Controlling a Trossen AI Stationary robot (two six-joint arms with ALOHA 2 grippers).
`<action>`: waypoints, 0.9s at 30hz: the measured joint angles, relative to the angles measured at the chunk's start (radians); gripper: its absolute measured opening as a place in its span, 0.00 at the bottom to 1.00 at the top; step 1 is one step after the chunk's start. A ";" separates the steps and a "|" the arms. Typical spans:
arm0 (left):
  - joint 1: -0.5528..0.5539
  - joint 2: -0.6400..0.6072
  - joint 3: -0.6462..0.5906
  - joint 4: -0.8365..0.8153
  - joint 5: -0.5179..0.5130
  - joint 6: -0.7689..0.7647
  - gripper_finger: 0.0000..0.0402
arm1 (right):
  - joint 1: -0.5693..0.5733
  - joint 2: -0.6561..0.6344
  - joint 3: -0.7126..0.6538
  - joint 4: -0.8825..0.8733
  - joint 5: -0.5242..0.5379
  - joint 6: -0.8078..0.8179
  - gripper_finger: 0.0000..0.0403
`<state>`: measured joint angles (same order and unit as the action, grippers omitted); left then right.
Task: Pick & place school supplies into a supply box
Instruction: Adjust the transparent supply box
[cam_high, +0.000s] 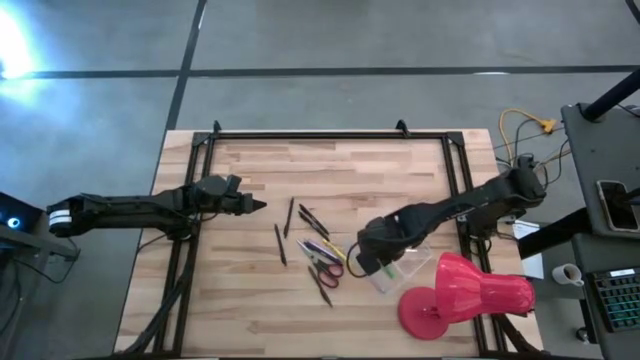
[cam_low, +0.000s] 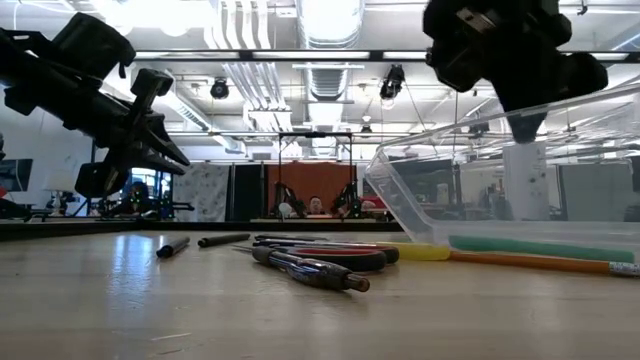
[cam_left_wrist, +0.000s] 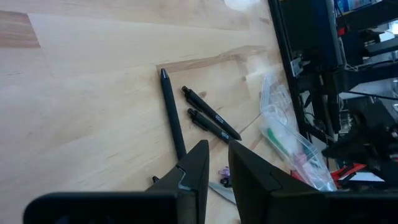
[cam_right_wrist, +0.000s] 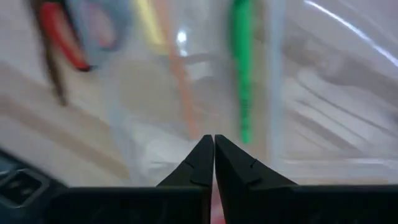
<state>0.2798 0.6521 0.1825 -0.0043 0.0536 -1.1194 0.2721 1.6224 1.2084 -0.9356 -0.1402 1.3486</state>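
Pens (cam_low: 310, 270) lie loose near the table's middle, waiting. Left hand (cam_high: 255, 206) hovers closed and empty toward the left edge. Right hand (cam_high: 362, 268), closed on nothing, hangs over the supply box (cam_high: 405, 266), where a green pen (cam_right_wrist: 241, 68) already lies, near the right edge.

Right pincer (cam_high: 372, 262) hides supply box (cam_high: 405, 268) corner; scissors (cam_right_wrist: 59, 31) blurred, cut off.
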 joint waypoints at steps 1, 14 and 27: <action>0.000 0.000 0.000 0.000 0.000 0.000 0.11 | 0.006 -0.002 -0.004 0.033 0.000 0.004 0.02; 0.000 0.000 0.000 -0.003 0.014 0.011 0.11 | -0.004 0.149 -0.016 0.240 -0.028 -0.069 0.02; 0.000 0.002 0.000 -0.045 0.032 0.026 0.11 | -0.128 0.227 -0.040 0.308 -0.040 -0.251 0.02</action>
<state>0.2794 0.6537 0.1825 -0.0498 0.0860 -1.0935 0.1441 1.8496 1.1685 -0.6278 -0.1800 1.0973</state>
